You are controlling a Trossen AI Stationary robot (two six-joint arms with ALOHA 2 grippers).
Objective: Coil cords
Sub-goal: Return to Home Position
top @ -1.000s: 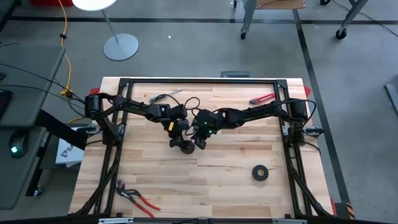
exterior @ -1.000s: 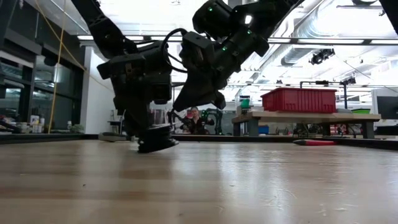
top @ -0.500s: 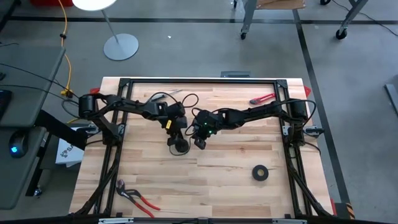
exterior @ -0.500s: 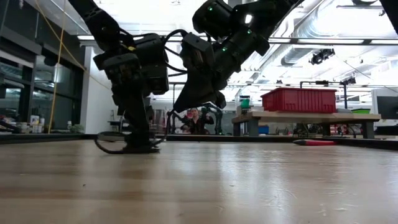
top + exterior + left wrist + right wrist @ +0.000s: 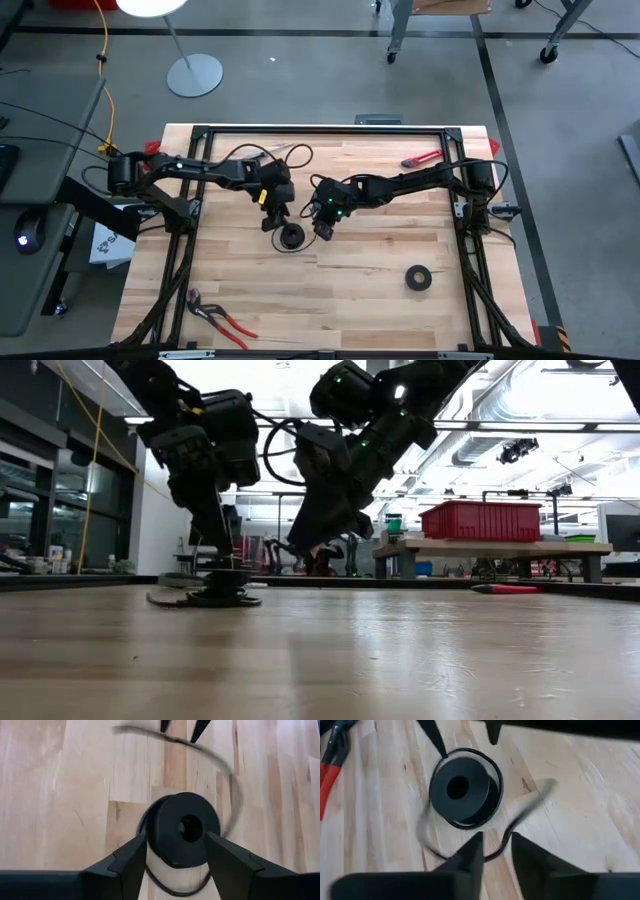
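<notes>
The cords are one thin black cable [image 5: 289,237] lying in loops on the table around a black round disc with a hole [image 5: 182,827], near the table's middle. A stray strand [image 5: 230,795] curves out beside the loops. My left gripper [image 5: 280,220] hangs open just above the coil, a finger on either side of the disc in its wrist view [image 5: 175,842]. It stands over the coil [image 5: 215,595] in the low view. My right gripper [image 5: 322,228] is open to the right of the coil and slants down toward it [image 5: 496,840]. My right gripper has a blurred strand of the cord [image 5: 520,815] running between its two parted fingers, which slant down from the table's right side. I cannot tell whether either finger touches the strand. The strand's other end joins the loops on the table [image 5: 492,775].
A black tape roll [image 5: 418,277] lies near the right front. Red-handled pliers [image 5: 222,318] lie at the left front, a red tool [image 5: 422,158] at the far right and a grey tool [image 5: 262,155] at the far left. A black frame [image 5: 320,130] rims the table.
My left gripper has risen off the coil and drawn back a little toward the table's left and far edges, tipping as it went. The coil stays on the table, and a loose loop has sprung out at its side.
</notes>
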